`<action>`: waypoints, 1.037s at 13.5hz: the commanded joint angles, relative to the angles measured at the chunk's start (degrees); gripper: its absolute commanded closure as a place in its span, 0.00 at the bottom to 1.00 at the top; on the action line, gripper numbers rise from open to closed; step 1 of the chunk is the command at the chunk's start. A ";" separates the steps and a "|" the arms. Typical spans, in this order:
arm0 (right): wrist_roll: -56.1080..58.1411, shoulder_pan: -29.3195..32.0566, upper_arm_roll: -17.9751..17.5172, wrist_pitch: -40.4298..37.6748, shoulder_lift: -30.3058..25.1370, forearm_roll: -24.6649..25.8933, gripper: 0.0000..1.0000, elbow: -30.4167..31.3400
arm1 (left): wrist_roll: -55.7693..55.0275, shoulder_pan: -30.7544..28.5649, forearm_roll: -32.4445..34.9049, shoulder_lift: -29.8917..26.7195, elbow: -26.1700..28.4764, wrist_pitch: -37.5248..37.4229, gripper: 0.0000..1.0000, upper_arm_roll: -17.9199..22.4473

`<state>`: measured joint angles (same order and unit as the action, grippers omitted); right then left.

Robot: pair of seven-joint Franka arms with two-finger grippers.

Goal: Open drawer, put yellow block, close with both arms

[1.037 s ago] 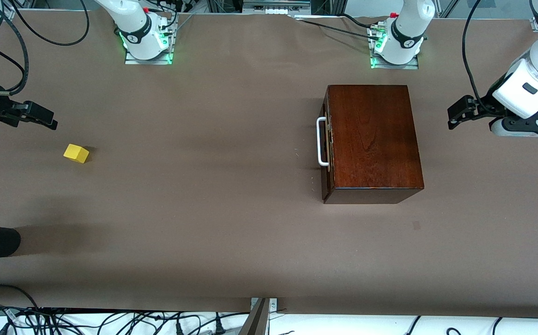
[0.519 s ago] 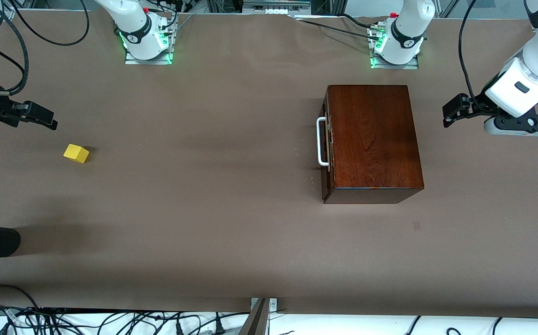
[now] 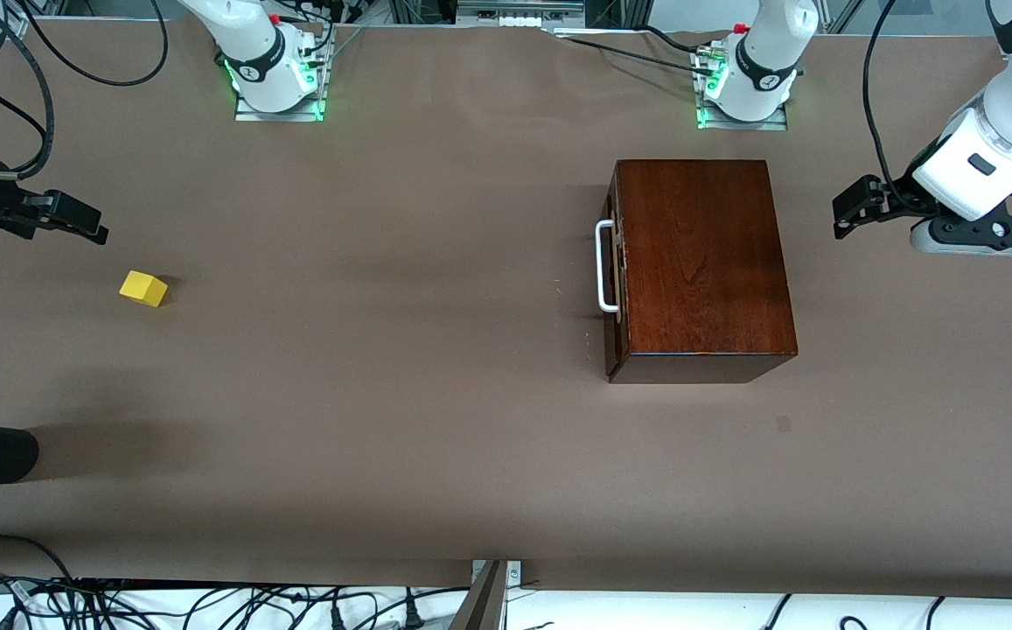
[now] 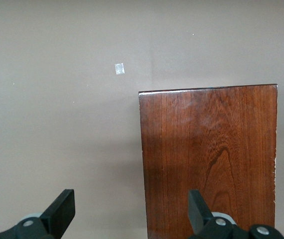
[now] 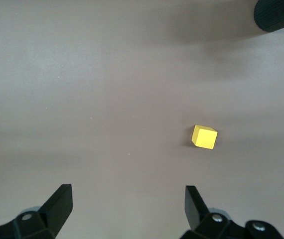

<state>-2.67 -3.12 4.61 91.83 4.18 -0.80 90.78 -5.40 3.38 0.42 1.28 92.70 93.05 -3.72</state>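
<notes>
From the front view we note the drawer (image 3: 616, 267) shut in its dark box (image 3: 702, 262), white handle (image 3: 603, 267) toward the right arm's end; the left wrist view gives only the box top; left gripper (image 3: 855, 210) spread, empty, beside the box; right gripper (image 5: 127, 209) spread, empty; yellow block (image 3: 143, 288) on the table (image 3: 401, 350) near it.

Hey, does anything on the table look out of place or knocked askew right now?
Nothing stands out. The drawer sits shut in its wooden box, and the yellow block lies on the table toward the right arm's end, slightly turned but undamaged.
</notes>
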 commanded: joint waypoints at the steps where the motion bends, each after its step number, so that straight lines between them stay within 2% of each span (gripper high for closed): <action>1: -0.75 0.66 -0.83 0.11 -0.05 0.71 0.00 -0.43 | 0.04 0.22 0.55 0.83 -1.90 -1.55 0.00 -0.15; 5: -0.75 0.66 -0.83 0.11 0.04 0.80 0.00 -0.43 | -1.45 0.31 0.55 1.62 -1.82 -1.73 0.00 -4.44; 8: -0.75 0.66 -0.83 0.11 -0.05 0.71 0.00 -0.43 | -9.43 0.31 0.55 3.29 -1.82 -2.87 0.00 -10.32; 14: -0.75 0.66 -0.83 0.11 -0.05 0.71 0.00 -0.43 | -12.79 1.44 0.72 9.96 -1.82 -2.78 0.00 -18.33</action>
<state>-2.67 -3.12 4.58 91.85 4.18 -0.80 90.78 -16.99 3.99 0.43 8.14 92.73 91.21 -20.35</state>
